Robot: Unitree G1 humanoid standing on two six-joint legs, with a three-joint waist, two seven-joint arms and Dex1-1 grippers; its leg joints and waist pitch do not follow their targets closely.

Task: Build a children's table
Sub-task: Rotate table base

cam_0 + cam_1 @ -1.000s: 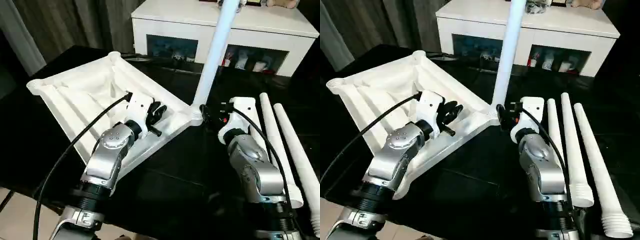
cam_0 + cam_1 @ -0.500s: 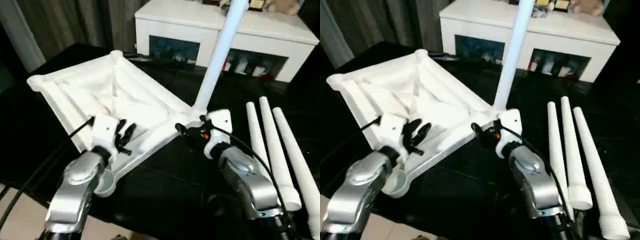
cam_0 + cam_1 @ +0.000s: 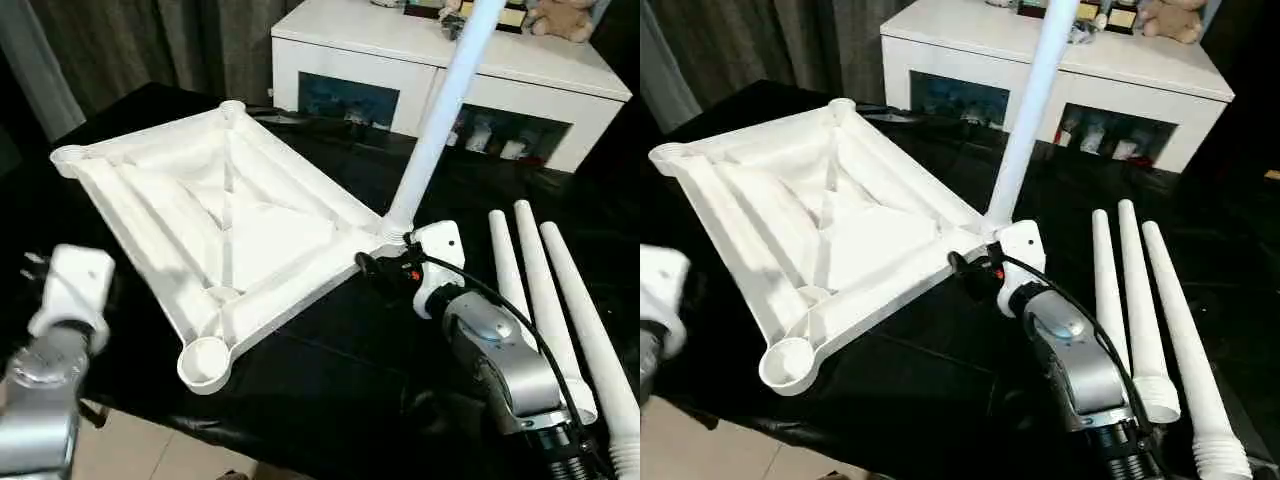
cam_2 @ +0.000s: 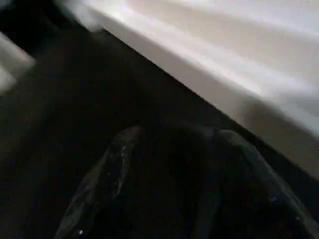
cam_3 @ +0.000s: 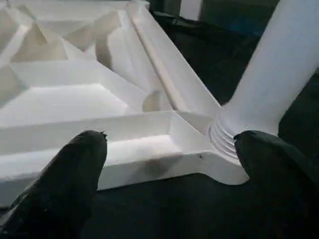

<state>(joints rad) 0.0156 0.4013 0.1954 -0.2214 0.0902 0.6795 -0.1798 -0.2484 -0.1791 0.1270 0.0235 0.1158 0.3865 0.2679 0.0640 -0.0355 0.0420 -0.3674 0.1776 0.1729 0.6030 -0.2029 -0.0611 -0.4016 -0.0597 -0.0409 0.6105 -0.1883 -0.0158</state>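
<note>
Since it left the tabletop point(image 3: 230, 230), the left gripper point(image 4: 169, 164) sits aside (grip unclear); right gripper point(image 5: 169, 174) gapes empty.

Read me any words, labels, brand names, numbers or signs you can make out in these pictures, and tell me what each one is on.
No text can be read in these pictures.
The upturned table top, the standing leg and the three loose legs are plain white, with no marking.
The small items on the white cabinet and behind its dark glass openings are too small and blurred to read.
The right gripper has a small red spot behind it, not a legible mark.
</note>
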